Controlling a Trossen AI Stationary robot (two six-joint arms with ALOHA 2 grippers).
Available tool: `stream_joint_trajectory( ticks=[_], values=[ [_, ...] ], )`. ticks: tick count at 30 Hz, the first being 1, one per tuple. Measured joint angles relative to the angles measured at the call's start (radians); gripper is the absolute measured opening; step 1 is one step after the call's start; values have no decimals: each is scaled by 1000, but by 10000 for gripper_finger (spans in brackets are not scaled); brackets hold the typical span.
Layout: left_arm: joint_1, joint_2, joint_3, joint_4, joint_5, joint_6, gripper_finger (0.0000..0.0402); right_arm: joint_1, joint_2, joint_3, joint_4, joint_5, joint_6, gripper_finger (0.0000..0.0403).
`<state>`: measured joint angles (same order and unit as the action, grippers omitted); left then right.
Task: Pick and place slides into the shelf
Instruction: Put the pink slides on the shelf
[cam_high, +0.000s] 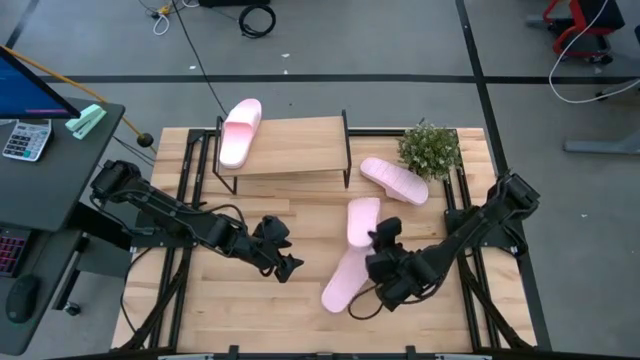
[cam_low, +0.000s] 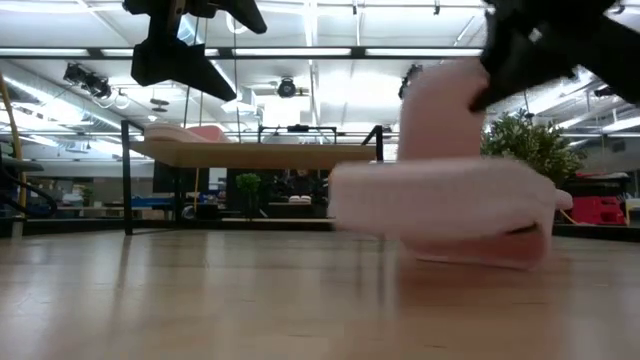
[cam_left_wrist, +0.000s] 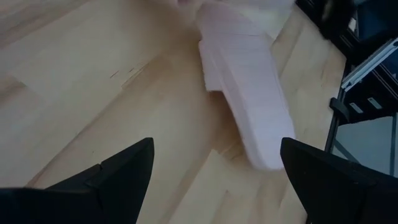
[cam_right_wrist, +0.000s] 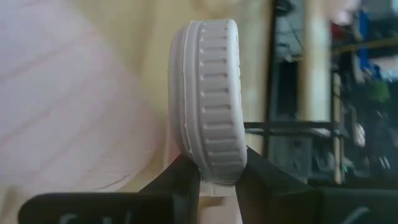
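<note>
The right hand is clamped on a pale pink slide, gripping it at one end so the sandal stands on its edge; the right wrist view shows the ribbed sole rim pinched tight between the two dark fingers. This held slide sits at the middle of the desk, slightly right of centre and just in front of the shelf. A second slide lies flat on the desk just beside it, on the near side, angled toward the near edge; the two look to be touching or nearly so.

A third slide rests on the left end of the shelf's light wood top, its toe reaching past the far edge. The fourth slide lies on the desk to the right of the shelf, next to a small potted plant at the far right corner.

The left hand hangs above the desk to the left of the flat slide, its fingers spread wide and holding nothing.
</note>
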<state>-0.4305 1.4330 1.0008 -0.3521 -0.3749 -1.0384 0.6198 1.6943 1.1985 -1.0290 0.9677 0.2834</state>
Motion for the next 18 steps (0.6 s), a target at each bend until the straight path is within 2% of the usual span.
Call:
stream_joint_trajectory(
  ticks=[5, 12, 15, 18],
  values=[
    [0, 0, 0, -7, -25, 2, 355, -45, 0, 154, -145, 90, 106, 73],
    [0, 0, 0, -24, -63, 2, 355, -86, 0, 447, -279, 203, 213, 71],
    [-11, 0, 0, -24, -126, -4, 355, -100, 0, 582, -366, 287, 326, 69],
    [-30, 0, 0, -28, -213, -29, 355, -119, 0, 695, -486, 377, 524, 69]
  ],
)
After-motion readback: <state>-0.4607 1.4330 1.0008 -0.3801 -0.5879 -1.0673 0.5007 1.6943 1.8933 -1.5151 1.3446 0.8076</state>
